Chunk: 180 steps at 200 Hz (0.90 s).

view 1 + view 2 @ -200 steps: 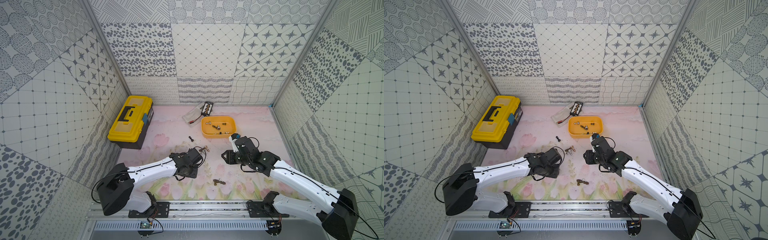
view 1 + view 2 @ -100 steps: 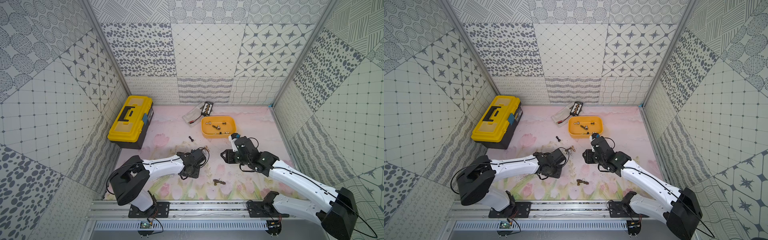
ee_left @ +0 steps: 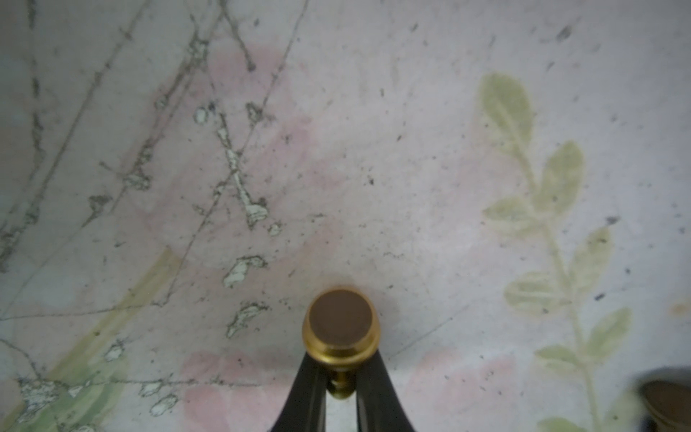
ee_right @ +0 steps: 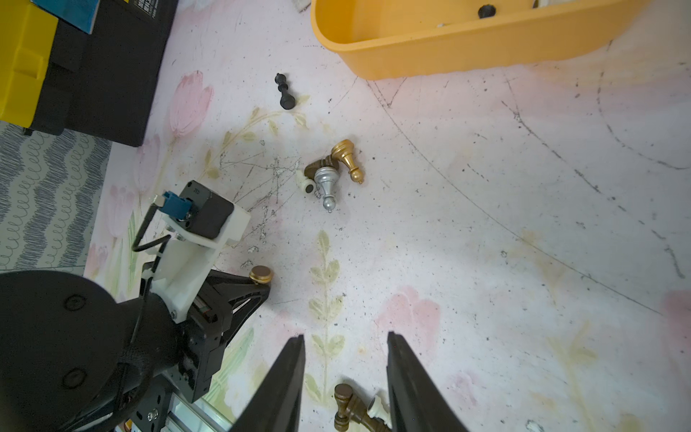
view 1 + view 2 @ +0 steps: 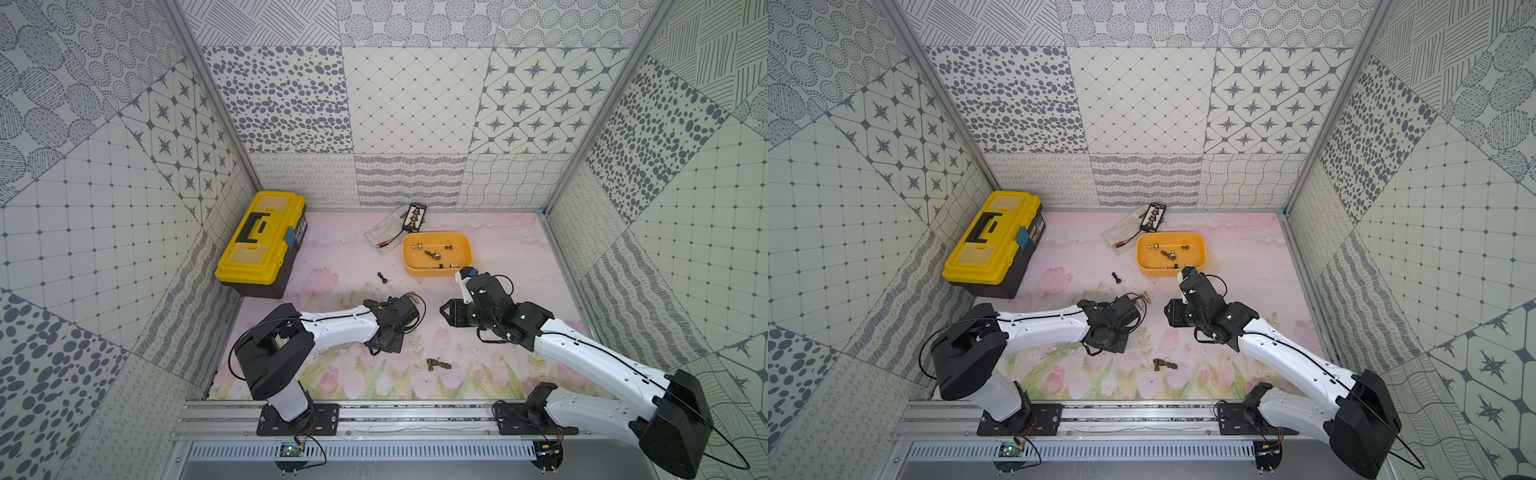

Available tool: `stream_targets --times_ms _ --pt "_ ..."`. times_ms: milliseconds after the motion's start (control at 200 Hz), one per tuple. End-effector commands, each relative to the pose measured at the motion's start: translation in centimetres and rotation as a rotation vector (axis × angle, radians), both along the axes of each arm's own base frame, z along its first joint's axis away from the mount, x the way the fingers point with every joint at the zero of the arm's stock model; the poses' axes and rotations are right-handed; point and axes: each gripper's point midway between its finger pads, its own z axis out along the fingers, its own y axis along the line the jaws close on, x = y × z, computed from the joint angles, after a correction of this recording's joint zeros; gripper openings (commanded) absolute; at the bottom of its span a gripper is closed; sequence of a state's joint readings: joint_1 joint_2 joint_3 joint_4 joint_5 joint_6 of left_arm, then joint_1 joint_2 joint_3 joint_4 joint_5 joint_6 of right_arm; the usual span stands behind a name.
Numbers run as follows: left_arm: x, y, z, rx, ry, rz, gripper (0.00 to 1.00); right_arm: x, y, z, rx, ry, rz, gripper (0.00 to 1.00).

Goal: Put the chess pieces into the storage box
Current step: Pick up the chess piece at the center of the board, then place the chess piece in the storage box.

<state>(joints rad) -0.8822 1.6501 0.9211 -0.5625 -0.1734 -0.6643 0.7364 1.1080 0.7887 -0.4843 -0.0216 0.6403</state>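
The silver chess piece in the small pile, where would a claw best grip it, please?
Probably by the slim neck, from straight above: the silver chess piece lies flat, its wide base against a brown piece and a white piece, its head end clear.

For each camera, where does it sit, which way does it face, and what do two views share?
Top views: high above the front rail, looking down on the floral table, the shallow yellow-orange plastic tray, the white left arm and white right arm.
Left wrist: behind the left gripper, facing the table; it is shut on a brass-gold chess piece.
Right wrist: behind the open right gripper, facing the table and the left gripper.
Shared: both wrist views show that held piece.
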Motion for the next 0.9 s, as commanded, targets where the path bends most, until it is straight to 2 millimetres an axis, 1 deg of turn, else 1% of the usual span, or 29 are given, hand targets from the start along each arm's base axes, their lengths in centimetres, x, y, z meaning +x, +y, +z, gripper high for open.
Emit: stream_targets --times_ms 0,80,210,245,305,410,540,630,690,795,850,895 --pt "-0.1 1.2 0.9 0.057 -0.014 -0.007 0.02 0.8 0.5 1.7 0.033 -0.059 -0.006 0.42" --pt "0.7 0.4 3.1 0.015 -0.059 -0.014 0.02 1.2 0.4 2.9 0.043 -0.096 -0.013 0.42" --pt "3.0 -2.2 7.6 -0.074 -0.159 -0.065 0.02 2.0 -0.5 5.0 0.046 -0.166 -0.044 0.42" --pt "3.8 -3.0 8.7 -0.085 -0.185 -0.082 0.02 2.2 -1.0 5.4 0.046 -0.181 -0.057 0.42" --pt "5.4 -4.3 10.2 -0.082 -0.218 -0.113 0.02 2.6 -1.8 6.2 0.053 -0.208 -0.087 0.42" --pt "8.9 -6.5 11.6 -0.069 -0.258 -0.152 0.02 3.0 -4.0 7.7 0.062 -0.267 -0.162 0.41" --pt "13.6 -9.7 11.6 -0.105 -0.264 -0.177 0.01 3.7 -6.4 9.1 0.062 -0.333 -0.239 0.41" --pt "16.7 -11.3 11.3 -0.126 -0.267 -0.185 0.01 4.3 -7.2 9.5 0.06 -0.342 -0.255 0.41" --pt "18.6 -11.9 10.8 -0.137 -0.268 -0.182 0.02 4.7 -7.4 9.4 0.055 -0.333 -0.255 0.41" --pt "21.8 -12.0 9.8 -0.126 -0.266 -0.154 0.03 5.3 -7.4 8.8 0.056 -0.309 -0.253 0.41" --pt "23.1 -12.0 9.1 -0.124 -0.265 -0.141 0.03 5.7 -7.3 8.3 0.057 -0.294 -0.252 0.41" --pt "23.9 -12.1 8.1 -0.131 -0.25 -0.132 0.04 5.9 -7.2 8.1 0.061 -0.284 -0.251 0.41"
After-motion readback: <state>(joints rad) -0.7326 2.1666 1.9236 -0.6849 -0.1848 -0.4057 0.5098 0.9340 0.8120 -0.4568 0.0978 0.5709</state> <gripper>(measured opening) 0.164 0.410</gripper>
